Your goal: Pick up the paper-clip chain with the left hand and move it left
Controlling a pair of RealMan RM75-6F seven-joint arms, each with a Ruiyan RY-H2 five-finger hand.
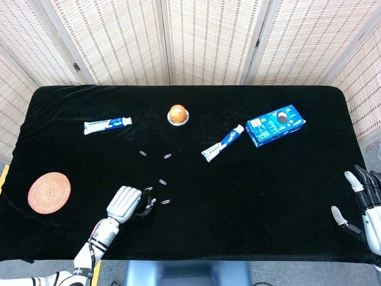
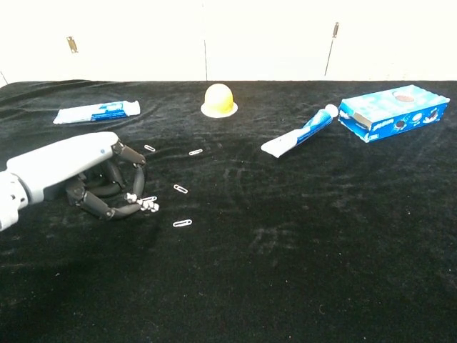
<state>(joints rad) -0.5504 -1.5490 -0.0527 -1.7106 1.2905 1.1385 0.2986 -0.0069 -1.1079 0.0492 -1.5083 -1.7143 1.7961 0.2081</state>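
While the left robot hand sits low over the near-left part of the black surface, its fingers are curled inward with the tips drawn together. Whether those tips pinch the paper-clip chain or only touch it cannot be told from either view. That chain lies right at the fingertips, in the middle of a scatter of loose paper clips: one just to its near right, one just beyond it, and two more further back.

At the near-right edge in the head view, the right robot hand shows with fingers spread apart and nothing in it, well clear of every object.

Other items noted on the surface:
- a woven round coaster at the left edge, well apart from the left robot hand
- a blue and white toothpaste tube at the back left
- a second toothpaste tube lying at an angle right of centre
- a blue biscuit box just right of that second tube
- a small yellow-orange dome on a pale base at the back centre
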